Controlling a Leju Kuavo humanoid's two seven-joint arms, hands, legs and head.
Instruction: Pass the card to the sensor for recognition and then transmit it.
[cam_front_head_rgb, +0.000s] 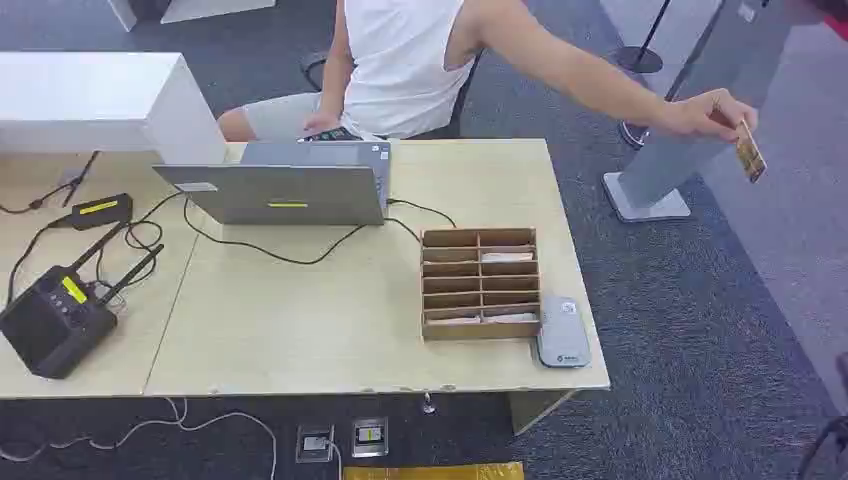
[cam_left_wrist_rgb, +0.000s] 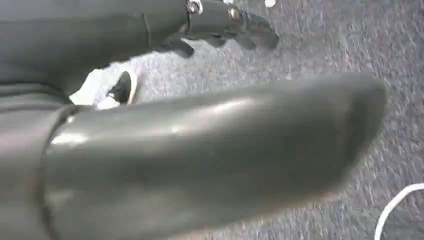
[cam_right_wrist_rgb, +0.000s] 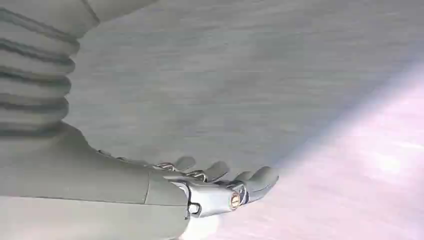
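My left hand (cam_left_wrist_rgb: 220, 22) is hanging over the grey carpet (cam_left_wrist_rgb: 310, 45), its dark fingers (cam_left_wrist_rgb: 250, 35) loosely curled with nothing in them, and the thick grey thumb (cam_left_wrist_rgb: 210, 150) is lying blurred across the wrist view in front of them. My right hand (cam_right_wrist_rgb: 220, 190) is hanging over carpet as well, its fingers (cam_right_wrist_rgb: 260, 180) lying apart and gripping nothing. The small brown rectangular card (cam_front_head_rgb: 750, 152) is not with me: a person in a white sleeveless top (cam_front_head_rgb: 400, 60), sitting behind the light wooden table (cam_front_head_rgb: 300, 320), is stretching an arm out past the table's right edge, and that person's hand (cam_front_head_rgb: 712, 112) is pinching the card by its upper end so that it is hanging tilted over the carpet, just in front of a grey slanted stand (cam_front_head_rgb: 665, 165) on a pale base. On the table, near its front right corner, the flat grey rounded card sensor (cam_front_head_rgb: 563, 333) is lying just beside the right wall of a brown cardboard organiser with 2 columns of slots (cam_front_head_rgb: 480, 283); a few slots are holding pale cards. A grey laptop (cam_front_head_rgb: 280, 190) is standing open toward the person, with black cables trailing from it across the table. At the left end a black box with antennas and a yellow label (cam_front_head_rgb: 55, 315) is sitting near a small black unit with a yellow strip (cam_front_head_rgb: 100, 210). A white raised shelf (cam_front_head_rgb: 95, 100) is standing at the far left.
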